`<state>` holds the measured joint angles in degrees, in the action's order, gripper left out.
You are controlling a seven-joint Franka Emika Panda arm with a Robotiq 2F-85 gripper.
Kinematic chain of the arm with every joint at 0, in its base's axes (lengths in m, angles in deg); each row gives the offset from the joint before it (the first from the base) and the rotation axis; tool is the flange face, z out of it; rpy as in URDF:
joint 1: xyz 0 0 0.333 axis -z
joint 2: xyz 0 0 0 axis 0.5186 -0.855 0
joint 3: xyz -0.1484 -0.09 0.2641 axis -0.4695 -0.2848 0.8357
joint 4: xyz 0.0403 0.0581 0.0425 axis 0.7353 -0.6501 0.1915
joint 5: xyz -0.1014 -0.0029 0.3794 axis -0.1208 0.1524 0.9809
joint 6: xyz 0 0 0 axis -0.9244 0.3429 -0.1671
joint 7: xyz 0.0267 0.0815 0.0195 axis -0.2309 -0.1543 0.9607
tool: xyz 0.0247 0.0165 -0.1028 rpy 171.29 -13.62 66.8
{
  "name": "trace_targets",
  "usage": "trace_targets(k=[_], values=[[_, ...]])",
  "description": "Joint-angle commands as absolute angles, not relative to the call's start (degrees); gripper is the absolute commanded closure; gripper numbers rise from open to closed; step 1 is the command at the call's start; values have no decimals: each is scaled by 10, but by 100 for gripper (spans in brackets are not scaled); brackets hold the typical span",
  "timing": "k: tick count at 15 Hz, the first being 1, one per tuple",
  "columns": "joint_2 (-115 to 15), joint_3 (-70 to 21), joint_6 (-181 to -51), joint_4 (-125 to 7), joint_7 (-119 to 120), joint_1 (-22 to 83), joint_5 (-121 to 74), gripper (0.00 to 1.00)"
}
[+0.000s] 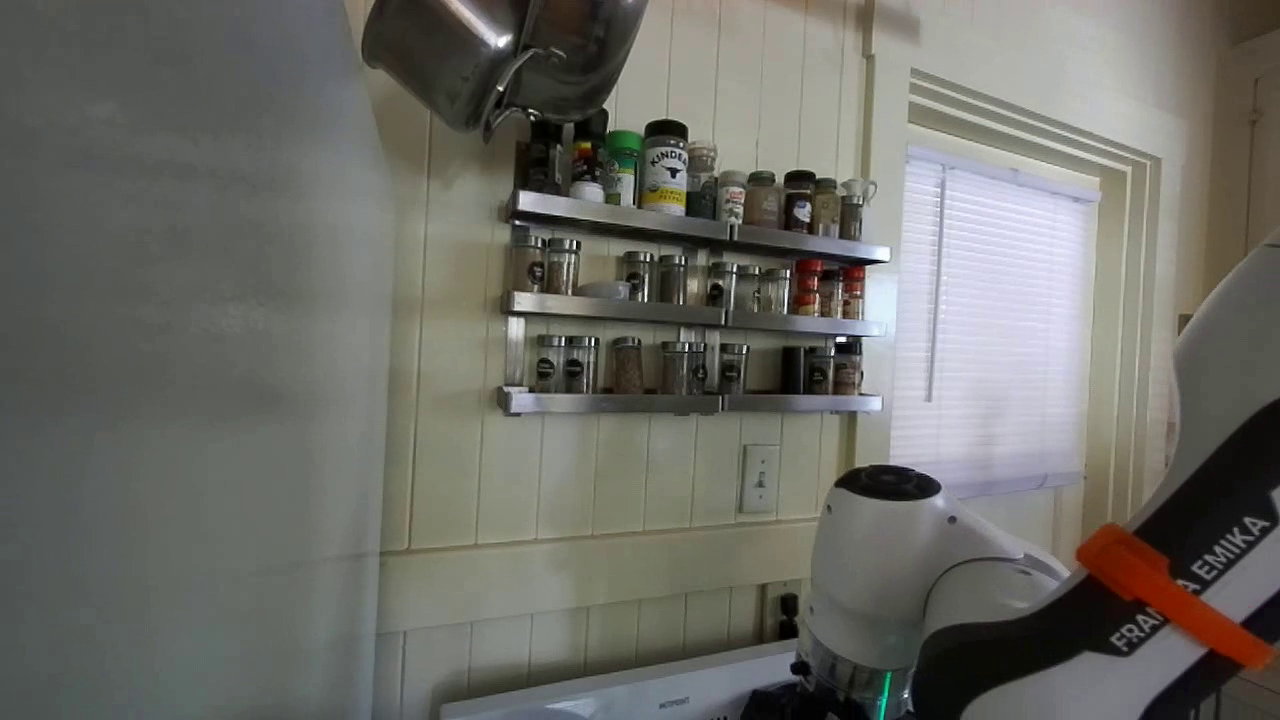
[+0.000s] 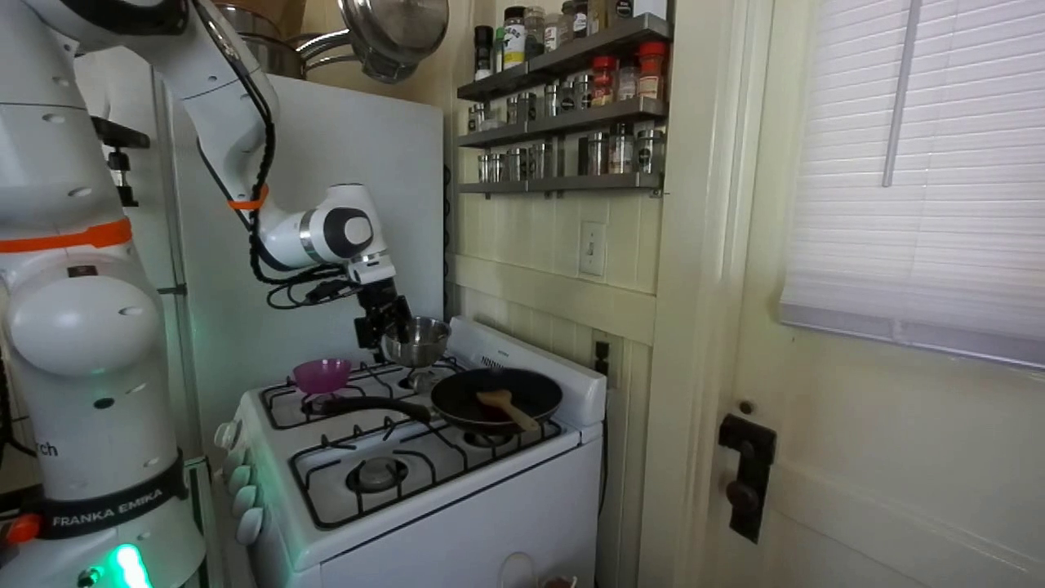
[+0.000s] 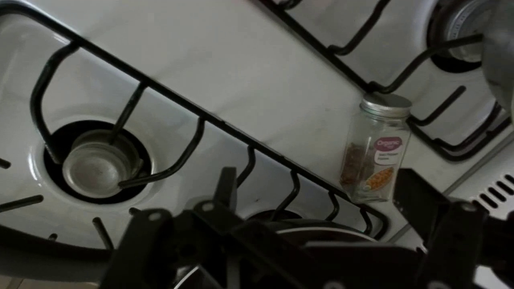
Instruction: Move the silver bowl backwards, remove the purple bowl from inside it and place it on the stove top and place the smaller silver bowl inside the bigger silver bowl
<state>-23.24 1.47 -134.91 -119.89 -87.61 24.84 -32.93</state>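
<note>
- Rising beyond the left edge of the bench [image 3: 257, 76], counting the knobs [image 2: 243, 500] as its front, is a tall pale fridge [image 2: 359, 155].
- The robot arm [image 2: 86, 327] stands off the front edge, reaching toward the back left corner; "FRANKA EMIKA" reads on its dark base band [image 2: 106, 510] and again on a black stretch of link. Above the band, the letters "rch" show.
- White, with black grates [image 3: 174, 98], the bench has small blurred lettering on its back panel [image 1: 620, 700].
- Metal shelves [image 1: 615, 307] above the back edge hold spice jars [image 1: 627, 370]; one label reads "KINDER", its lower words unclear.
- A black frying pan [image 2: 535, 388] sits at the back right corner, handle toward the front edge.
- The claw [image 3: 317, 176] hangs toward the back left corner, fingers [image 3: 227, 184] spread wide, nothing in its hold.
- In an exterior view it overlaps the silver bowl [image 2: 424, 347], near the back left corner; touching or apart, I cannot tell.
- The purple bowl [image 2: 322, 376] sits upright by the front left corner.
- A wooden spatula [image 2: 510, 408] lies in the pan.
- Between the grates, toward the back edge, lies a lidded glass jar [image 3: 361, 168] labelled "Organic", finer print blurred.
</note>
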Motion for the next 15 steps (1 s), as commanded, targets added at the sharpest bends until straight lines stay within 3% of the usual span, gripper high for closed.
trace_targets(k=[1, 6, 15], values=[[-290, 31, -1345, -1151, -956, 262, -351, 0], [-290, 0, -1344, -1151, -940, 230, -334, 0], [-444, -34, -1421, -1054, -971, 270, -314, 0]])
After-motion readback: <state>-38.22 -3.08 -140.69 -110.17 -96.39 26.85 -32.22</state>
